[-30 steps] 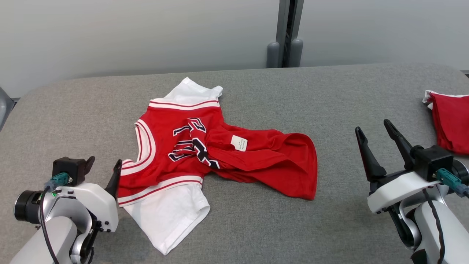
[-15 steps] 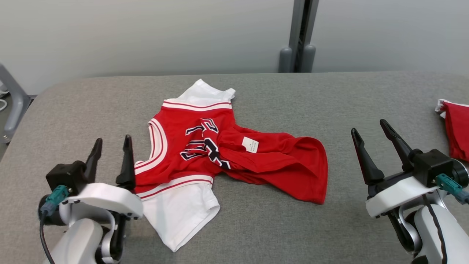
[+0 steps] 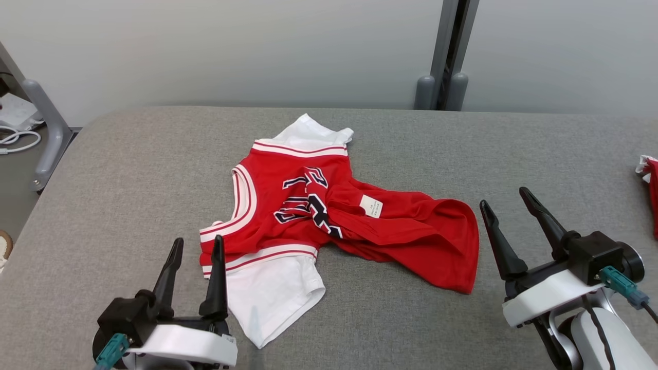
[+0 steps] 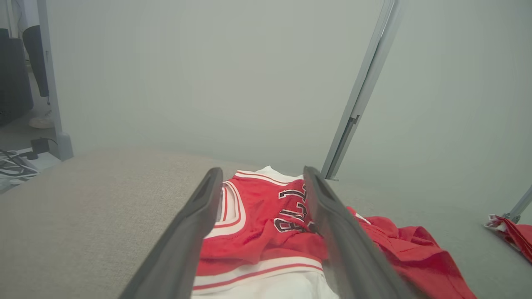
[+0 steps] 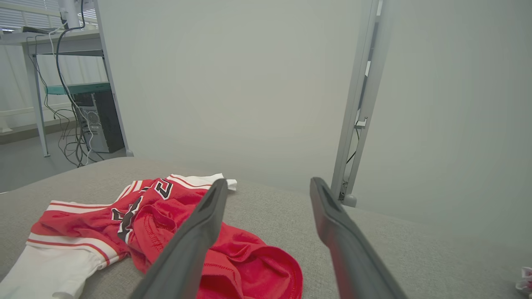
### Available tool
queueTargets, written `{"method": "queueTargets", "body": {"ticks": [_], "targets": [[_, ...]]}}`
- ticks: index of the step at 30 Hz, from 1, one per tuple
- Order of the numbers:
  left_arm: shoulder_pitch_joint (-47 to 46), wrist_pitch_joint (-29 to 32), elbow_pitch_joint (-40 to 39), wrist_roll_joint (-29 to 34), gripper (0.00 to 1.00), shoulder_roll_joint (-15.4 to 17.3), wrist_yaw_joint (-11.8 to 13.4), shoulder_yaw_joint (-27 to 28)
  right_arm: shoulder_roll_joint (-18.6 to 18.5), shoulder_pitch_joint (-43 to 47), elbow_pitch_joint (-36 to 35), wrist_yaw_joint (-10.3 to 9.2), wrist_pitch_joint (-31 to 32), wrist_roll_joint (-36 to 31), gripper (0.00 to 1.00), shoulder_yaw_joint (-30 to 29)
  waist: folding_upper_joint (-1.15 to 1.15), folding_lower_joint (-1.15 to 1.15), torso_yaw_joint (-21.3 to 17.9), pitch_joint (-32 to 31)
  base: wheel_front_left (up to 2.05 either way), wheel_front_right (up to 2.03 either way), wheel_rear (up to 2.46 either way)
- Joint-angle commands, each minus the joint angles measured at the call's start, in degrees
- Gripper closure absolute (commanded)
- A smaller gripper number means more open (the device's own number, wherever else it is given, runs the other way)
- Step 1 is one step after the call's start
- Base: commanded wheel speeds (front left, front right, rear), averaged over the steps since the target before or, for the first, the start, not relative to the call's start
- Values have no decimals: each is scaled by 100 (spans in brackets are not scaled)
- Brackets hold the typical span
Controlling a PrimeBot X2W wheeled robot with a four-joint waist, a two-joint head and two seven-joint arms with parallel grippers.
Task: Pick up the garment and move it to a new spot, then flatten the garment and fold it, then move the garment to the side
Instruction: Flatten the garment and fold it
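The garment (image 3: 288, 205), a red jersey with white sleeves and dark lettering, lies crumpled on the grey table (image 3: 128, 174), its red body bunched toward the right. My left gripper (image 3: 199, 241) stands open at the garment's near-left corner, fingers pointing away from me and holding nothing. In the left wrist view the garment (image 4: 266, 224) lies just ahead of the left gripper (image 4: 262, 170). My right gripper (image 3: 504, 198) stands open and empty to the right of the red hem. In the right wrist view the garment (image 5: 166, 224) lies to the lower left of the right gripper (image 5: 269, 181).
A second red cloth (image 3: 652, 190) lies at the table's right edge. A grey post (image 3: 447, 51) stands behind the table against the pale wall. A metal frame leg (image 3: 43, 118) and cables stand off the table's left end.
The camera has turned, shifting the whole picture rightward. My left gripper has drawn back from the garment's shoulder edge toward me, its fingers spreading a little wider. The garment lies as before.
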Motion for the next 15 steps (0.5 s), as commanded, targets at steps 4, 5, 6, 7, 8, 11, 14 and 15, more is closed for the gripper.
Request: {"method": "queueTargets", "body": {"ticks": [4,5,6,7,8,11,14,15], "targets": [[45,-20,110,172,0,-68,-235,184,-17,73,54,-2,-2,-5,0,59,0,0,71,25,0,0,0],[26,-20,144,201,0,-79,-276,211,-20,53,75,-2,-3,6,0,79,0,0,99,42,0,0,0],[-11,-20,175,212,0,-90,-304,231,-22,18,97,-2,-2,15,0,116,0,0,126,62,0,0,0],[-55,-20,198,239,0,-100,-340,242,-23,-25,125,-2,-3,31,0,174,0,0,156,85,0,0,0],[-96,-21,217,236,0,-106,-353,238,-28,-73,159,-2,-2,46,0,255,0,0,190,113,0,0,0],[-191,-21,245,108,0,-105,-328,150,-69,-235,281,-2,24,90,0,568,0,0,323,210,0,0,0],[-250,-21,266,10,0,-104,-254,34,-120,-422,500,-2,106,158,0,928,0,0,487,308,0,0,0],[-264,-21,273,-6,0,-106,-224,-5,-133,-497,582,-2,141,183,0,1050,0,0,549,341,0,0,0]]}}
